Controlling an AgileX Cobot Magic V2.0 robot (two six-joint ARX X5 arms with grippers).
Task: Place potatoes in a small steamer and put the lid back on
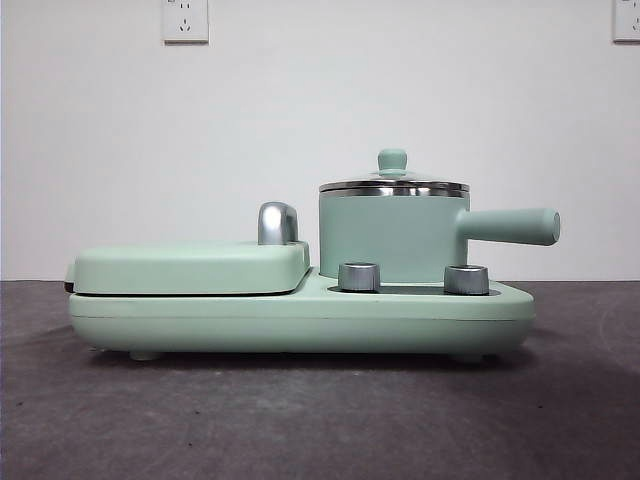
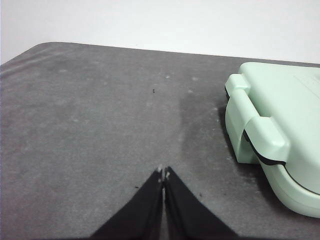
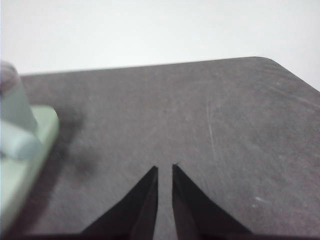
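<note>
The small steamer [image 1: 390, 235] stands on the right half of a mint-green cooker base [image 1: 300, 320], with its thick handle [image 1: 510, 226] pointing right. The lid [image 1: 393, 186] sits flat on the steamer's steel rim, its green knob on top. The potatoes are hidden or out of view. Neither gripper shows in the front view. My left gripper [image 2: 163, 172] is shut and empty over bare table beside the griddle end of the cooker [image 2: 285, 130]. My right gripper [image 3: 164, 166] is empty, its jaws a narrow gap apart, over bare table beside the cooker's blurred other end [image 3: 25, 150].
A flat green griddle cover [image 1: 190, 268] with a chrome handle [image 1: 277, 223] lies closed on the base's left half. Two steel knobs [image 1: 359, 277] [image 1: 466, 279] stand on the base in front of the steamer. Dark grey table surrounds the cooker; a white wall is behind.
</note>
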